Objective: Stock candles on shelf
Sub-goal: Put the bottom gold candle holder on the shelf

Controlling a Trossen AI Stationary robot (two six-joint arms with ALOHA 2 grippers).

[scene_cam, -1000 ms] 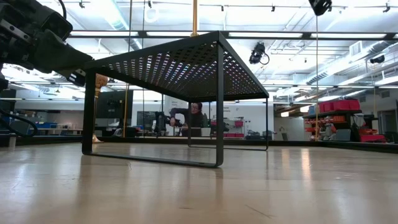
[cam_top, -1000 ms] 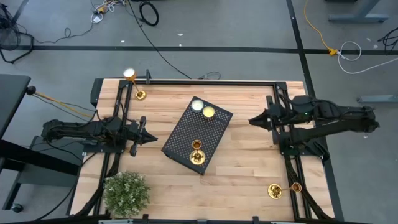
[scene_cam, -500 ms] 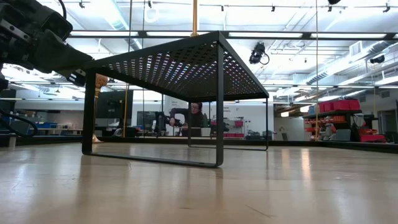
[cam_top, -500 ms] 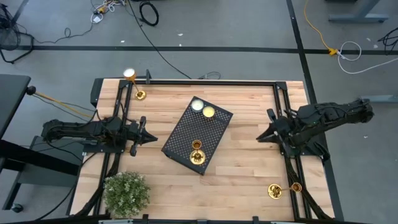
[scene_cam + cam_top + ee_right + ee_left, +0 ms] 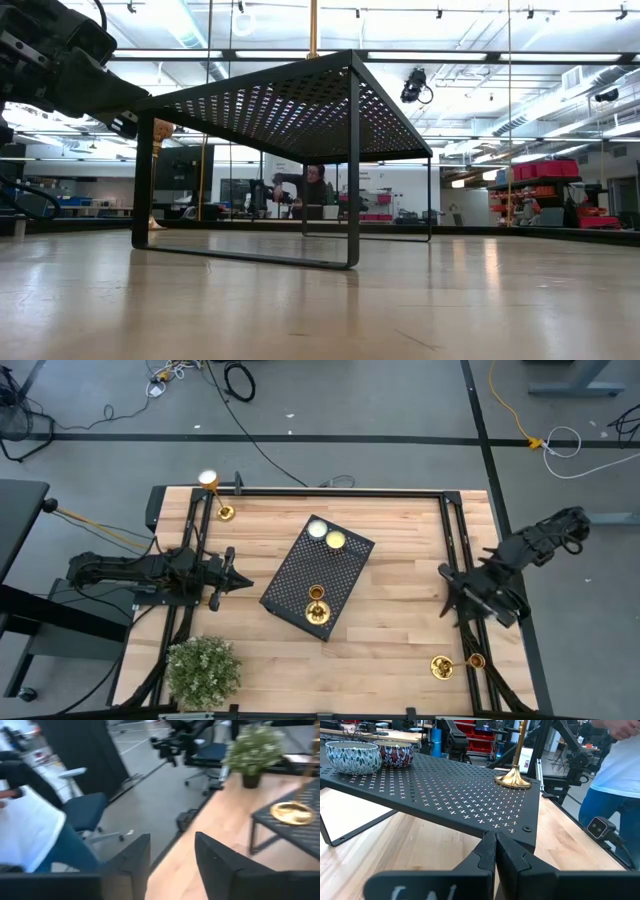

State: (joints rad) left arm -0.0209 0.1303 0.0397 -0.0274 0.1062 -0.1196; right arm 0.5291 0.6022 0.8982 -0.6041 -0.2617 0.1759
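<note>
**Right arm going for another candle**

Three candles are sitting on the shelf [image 5: 300,575]. The right hand [image 5: 447,596], fingers spread and empty, is probably heading for the candle [image 5: 441,666] near the surface's corner. Left hand [image 5: 240,581] is waiting pinched shut beside the shelf.

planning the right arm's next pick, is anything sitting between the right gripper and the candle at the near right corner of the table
Nothing visible does. The right gripper, open, hangs over the table's right edge, and only bare wood lies between it and the candle. The black frame rail runs just beside that path. The left gripper waits, shut, left of the shelf.
</note>
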